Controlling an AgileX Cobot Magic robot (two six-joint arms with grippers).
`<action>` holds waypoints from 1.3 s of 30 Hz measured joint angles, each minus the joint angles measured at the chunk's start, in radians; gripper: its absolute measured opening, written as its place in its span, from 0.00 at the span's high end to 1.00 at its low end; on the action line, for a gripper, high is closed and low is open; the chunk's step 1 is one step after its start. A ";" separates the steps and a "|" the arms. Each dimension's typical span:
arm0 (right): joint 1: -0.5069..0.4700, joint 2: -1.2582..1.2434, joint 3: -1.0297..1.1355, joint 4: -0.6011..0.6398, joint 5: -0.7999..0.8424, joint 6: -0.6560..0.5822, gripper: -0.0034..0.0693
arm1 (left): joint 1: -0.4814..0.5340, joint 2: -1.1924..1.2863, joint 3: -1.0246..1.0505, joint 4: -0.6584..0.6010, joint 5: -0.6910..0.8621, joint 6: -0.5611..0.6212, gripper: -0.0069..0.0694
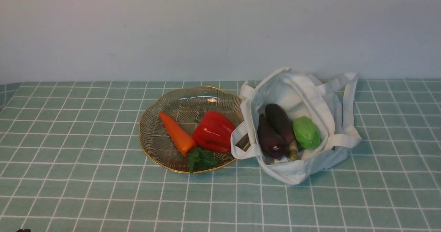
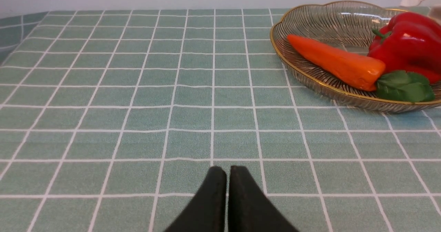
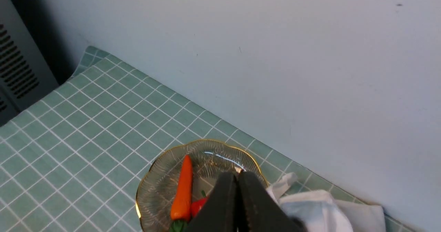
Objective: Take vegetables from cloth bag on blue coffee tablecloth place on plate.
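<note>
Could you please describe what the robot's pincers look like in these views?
The left pincer has two matte black fingers. They are wedge-shaped, broad at the base and tapering to rounded tips, with a faintly grainy surface. The right pincer looks the same: dark, plain and tapered. No cables or markings are visible on either.

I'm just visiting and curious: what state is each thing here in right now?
cloth bag: open
plate: holds two vegetables
eggplants: inside the cloth bag
green vegetable: inside the cloth bag
carrot: on the plate
red pepper: on the plate
left gripper: shut, empty
right gripper: shut, empty
</note>
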 joint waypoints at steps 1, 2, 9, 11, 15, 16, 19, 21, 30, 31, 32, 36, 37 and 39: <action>0.000 -0.113 0.105 0.000 0.001 0.001 0.97 | 0.000 0.000 0.000 0.000 0.000 0.000 0.91; 0.000 -0.171 0.161 -0.001 0.002 0.003 0.97 | 0.000 0.000 0.000 0.000 0.000 0.000 0.91; 0.000 -0.741 0.774 -0.018 -0.308 0.010 0.97 | 0.000 0.000 0.000 0.000 0.000 0.000 0.91; 0.000 -0.864 0.976 -0.018 -0.479 0.011 0.97 | 0.000 0.000 0.000 0.000 0.000 0.000 0.91; 0.000 -1.047 1.297 -0.030 -0.829 0.011 0.97 | 0.000 0.000 0.000 0.000 0.000 0.000 0.91; 0.000 -1.095 1.424 -0.049 -0.955 0.011 0.97 | 0.000 0.000 0.000 0.000 0.000 0.000 0.91; 0.000 -1.133 1.532 -0.086 -1.111 0.011 0.97 | 0.000 0.000 0.000 0.000 0.000 0.000 0.91; 0.000 -1.139 1.574 -0.097 -1.168 0.011 0.97 | 0.000 0.000 0.000 0.000 0.000 0.000 0.91; 0.000 -1.139 1.624 -0.101 -1.150 0.011 0.97 | 0.000 0.000 0.000 0.000 0.000 0.000 0.91; 0.000 -1.139 1.624 -0.101 -1.135 0.012 0.97 | 0.000 0.000 0.000 -0.001 0.000 0.000 0.91; 0.000 -1.139 1.625 -0.101 -1.124 0.012 0.97 | 0.000 0.000 0.000 -0.001 0.000 0.000 0.91; 0.000 -1.139 1.627 -0.101 -1.113 0.012 0.97 | 0.000 0.000 0.000 -0.001 0.000 0.000 0.91; 0.000 -1.139 1.627 -0.101 -1.109 0.012 0.97 | 0.000 0.000 0.000 -0.001 0.000 0.000 0.91; 0.000 -1.139 1.627 -0.101 -1.109 0.012 0.97 | 0.000 0.000 0.000 -0.001 0.000 0.000 0.91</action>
